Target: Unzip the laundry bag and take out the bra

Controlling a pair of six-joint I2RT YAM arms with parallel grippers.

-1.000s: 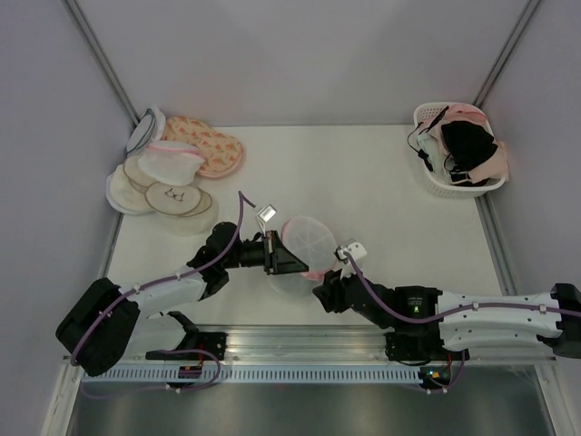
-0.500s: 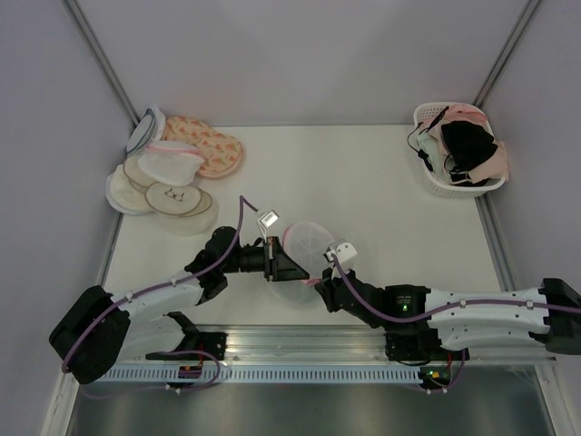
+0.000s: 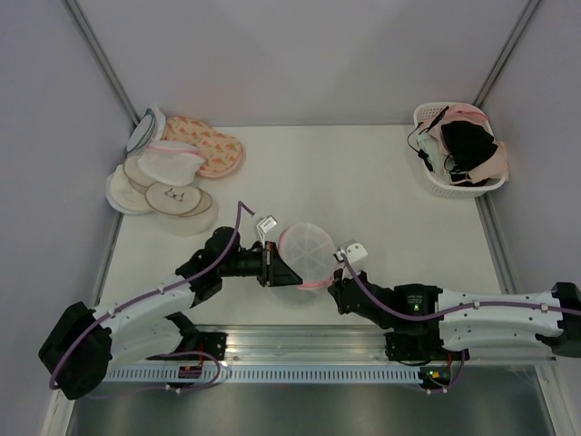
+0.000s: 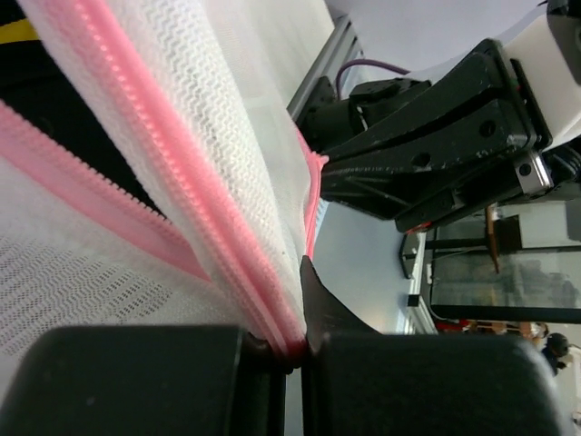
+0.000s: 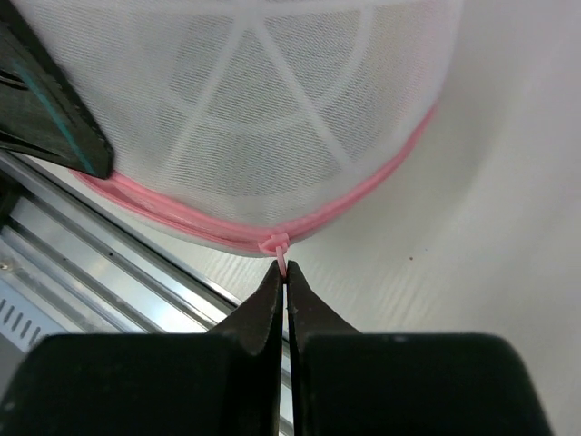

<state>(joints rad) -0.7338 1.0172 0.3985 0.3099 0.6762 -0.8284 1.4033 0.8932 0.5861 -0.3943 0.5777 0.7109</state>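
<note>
The laundry bag (image 3: 307,253), a round white mesh pouch with pink zipper trim, is held above the table's near middle. My left gripper (image 3: 280,269) is shut on the bag's pink rim (image 4: 289,338) at its left side. My right gripper (image 3: 332,283) is shut on the pink zipper pull (image 5: 283,263) at the bag's lower right rim. The bag (image 5: 245,109) fills the top of the right wrist view, its white ribs showing through the mesh. The bra is hidden inside.
A pile of other pouches (image 3: 172,168) lies at the back left, among them a peach floral one (image 3: 209,145) and a cream disc with a bra drawing (image 3: 177,197). A white basket (image 3: 438,185) of bras stands at the back right. The aluminium rail (image 3: 300,345) runs along the near edge.
The bag has stayed at about the same height, its lid still facing up. My right gripper has closed on the zipper pull. My left gripper keeps its hold.
</note>
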